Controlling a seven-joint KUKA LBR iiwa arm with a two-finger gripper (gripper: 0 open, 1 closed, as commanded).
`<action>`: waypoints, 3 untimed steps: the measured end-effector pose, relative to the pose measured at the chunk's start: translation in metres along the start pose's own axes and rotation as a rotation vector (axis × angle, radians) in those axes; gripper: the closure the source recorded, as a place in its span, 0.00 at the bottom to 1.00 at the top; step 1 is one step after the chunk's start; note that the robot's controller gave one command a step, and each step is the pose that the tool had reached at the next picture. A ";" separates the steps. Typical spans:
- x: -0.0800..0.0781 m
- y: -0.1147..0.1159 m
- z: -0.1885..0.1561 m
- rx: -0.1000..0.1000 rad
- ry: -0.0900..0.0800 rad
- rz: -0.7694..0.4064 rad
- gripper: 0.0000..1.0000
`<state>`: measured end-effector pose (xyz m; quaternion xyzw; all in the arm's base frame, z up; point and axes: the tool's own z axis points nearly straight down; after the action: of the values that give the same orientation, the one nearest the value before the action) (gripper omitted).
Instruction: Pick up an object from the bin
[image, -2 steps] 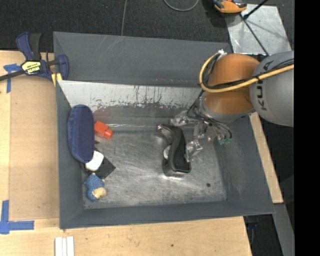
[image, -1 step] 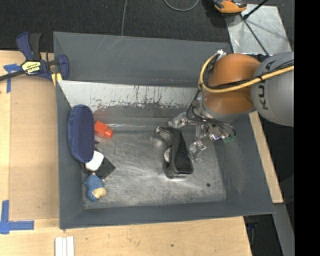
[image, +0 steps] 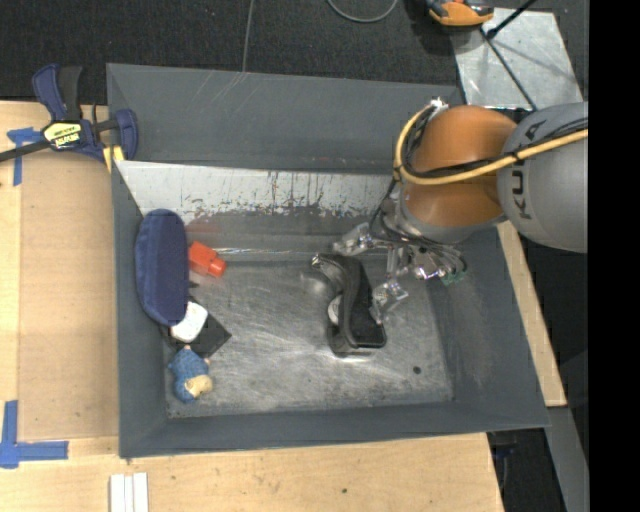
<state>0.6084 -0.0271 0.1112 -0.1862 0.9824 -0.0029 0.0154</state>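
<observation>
Pincer (image: 385, 285) over black elongated object (image: 352, 325) at centre of bin (image: 300, 120); opening cannot be told; blue pouch (image: 162, 265) at nine o'clock.

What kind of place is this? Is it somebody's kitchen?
Most likely a robot lab or test workshop, not a kitchen. A big robot arm reaches into a grey metal bin holding odd little things, like a blue pouch and an orange block.
</observation>
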 end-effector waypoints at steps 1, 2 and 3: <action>0.000 0.000 0.000 0.002 0.003 -0.068 0.00; 0.001 -0.001 0.000 0.003 0.006 -0.024 0.00; 0.007 0.002 0.009 -0.007 0.023 -0.140 0.00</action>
<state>0.6012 -0.0279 0.1015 -0.2547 0.9670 -0.0028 0.0032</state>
